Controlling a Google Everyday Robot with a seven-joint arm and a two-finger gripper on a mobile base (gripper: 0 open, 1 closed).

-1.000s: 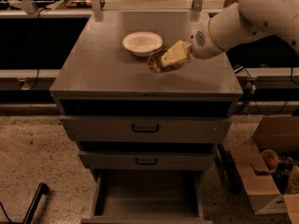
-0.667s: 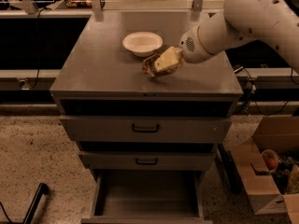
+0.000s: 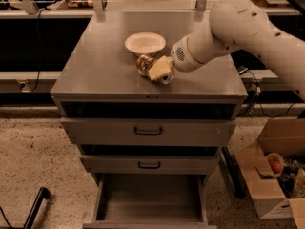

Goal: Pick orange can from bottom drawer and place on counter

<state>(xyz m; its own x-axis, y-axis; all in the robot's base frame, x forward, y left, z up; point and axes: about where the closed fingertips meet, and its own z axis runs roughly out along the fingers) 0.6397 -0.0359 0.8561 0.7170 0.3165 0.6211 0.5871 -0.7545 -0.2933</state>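
The orange can [image 3: 142, 64] shows as a shiny copper shape between the fingers of my gripper [image 3: 151, 69], low over the counter [image 3: 100, 68], just in front of the white bowl. The gripper is shut on the can. Whether the can touches the counter I cannot tell. My white arm reaches in from the upper right. The bottom drawer [image 3: 150, 200] is pulled open at the bottom of the cabinet, and its grey interior shows nothing inside.
A white bowl [image 3: 145, 43] sits on the counter behind the gripper. The two upper drawers [image 3: 148, 131] with black handles are closed. An open cardboard box [image 3: 274, 182] with items stands on the floor at the right. A black bar [image 3: 35, 206] lies at the lower left.
My gripper has moved left across the counter with the can in it, from the right of the bowl to just in front of it.
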